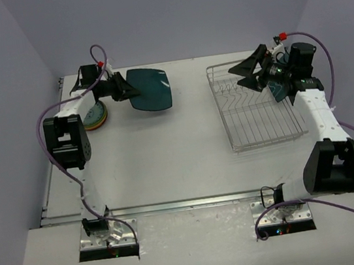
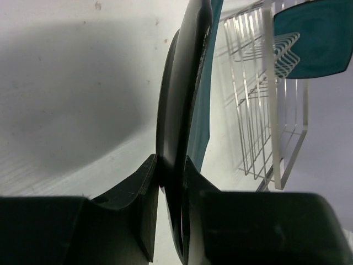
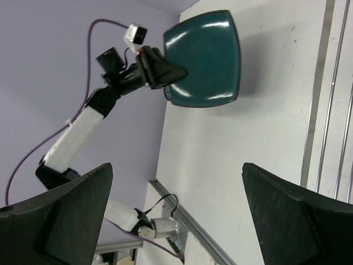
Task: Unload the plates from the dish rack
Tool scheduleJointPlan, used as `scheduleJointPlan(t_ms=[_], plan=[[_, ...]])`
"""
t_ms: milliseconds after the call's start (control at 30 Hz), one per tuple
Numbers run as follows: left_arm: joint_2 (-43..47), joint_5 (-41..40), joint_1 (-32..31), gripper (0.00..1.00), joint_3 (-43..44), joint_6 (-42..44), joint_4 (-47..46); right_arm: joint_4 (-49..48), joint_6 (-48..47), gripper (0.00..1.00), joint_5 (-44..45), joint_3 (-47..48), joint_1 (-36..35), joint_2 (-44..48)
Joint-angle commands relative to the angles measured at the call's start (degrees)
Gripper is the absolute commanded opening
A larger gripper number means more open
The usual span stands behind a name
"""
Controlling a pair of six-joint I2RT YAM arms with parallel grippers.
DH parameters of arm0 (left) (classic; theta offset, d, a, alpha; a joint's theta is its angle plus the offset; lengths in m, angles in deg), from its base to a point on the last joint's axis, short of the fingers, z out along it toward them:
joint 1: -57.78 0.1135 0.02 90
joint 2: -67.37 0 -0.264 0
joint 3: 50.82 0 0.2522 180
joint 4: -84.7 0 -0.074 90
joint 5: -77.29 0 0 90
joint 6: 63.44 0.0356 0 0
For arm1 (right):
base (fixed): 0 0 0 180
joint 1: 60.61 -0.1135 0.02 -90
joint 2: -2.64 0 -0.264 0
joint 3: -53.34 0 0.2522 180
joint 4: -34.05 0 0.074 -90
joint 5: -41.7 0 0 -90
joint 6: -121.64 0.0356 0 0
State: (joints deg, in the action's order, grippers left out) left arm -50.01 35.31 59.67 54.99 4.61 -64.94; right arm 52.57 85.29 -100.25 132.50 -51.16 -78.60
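The dish rack point(image 1: 254, 121) is seen with one plate still between its tines, so the unloading is judged almost finished. A stack of small plates point(image 1: 95, 116) is already laid on the counter point(image 1: 168, 160) at the far left. The dark-teal plate point(image 1: 151, 88) is gripped by its rim in the clenched left end effector point(image 1: 122, 86) and is, it seems, not yet put down. The right end effector point(image 1: 252, 74) is spread wide and empty over the rack. The counter is white and faintly scuffed, and is enclosed by plain lilac walls point(image 1: 167, 15).
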Motion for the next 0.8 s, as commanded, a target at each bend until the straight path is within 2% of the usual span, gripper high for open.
scheduleJointPlan(t_ms=[0,300,333,400,467,700,767], plan=[[-5.96,5.51,-2.15,0.00,9.12,4.61,5.58,1.17,-2.77,0.99,-1.67,1.66,0.79,1.80],[-15.31,4.53,-2.24,0.00,15.76,4.10,5.01,3.14,-4.30,0.99,-2.54,1.01,1.27,1.53],[-16.49,3.50,-2.24,0.04,16.55,4.27,5.84,3.27,-4.42,0.99,-2.54,0.96,1.31,1.36],[-18.52,1.02,-2.24,0.19,19.65,5.83,8.51,3.47,-4.60,0.99,-2.47,0.89,1.29,1.26],[-21.00,-1.46,-2.24,0.28,21.57,7.26,10.36,3.53,-4.61,0.99,-2.56,0.92,1.27,1.21],[-24.35,-8.45,-2.24,0.49,24.75,9.38,13.05,4.40,-4.70,0.99,-2.86,1.49,1.27,0.53],[-24.81,-10.38,-2.24,0.50,25.51,9.85,13.62,4.52,-4.76,0.99,-2.75,1.66,1.27,0.36]])
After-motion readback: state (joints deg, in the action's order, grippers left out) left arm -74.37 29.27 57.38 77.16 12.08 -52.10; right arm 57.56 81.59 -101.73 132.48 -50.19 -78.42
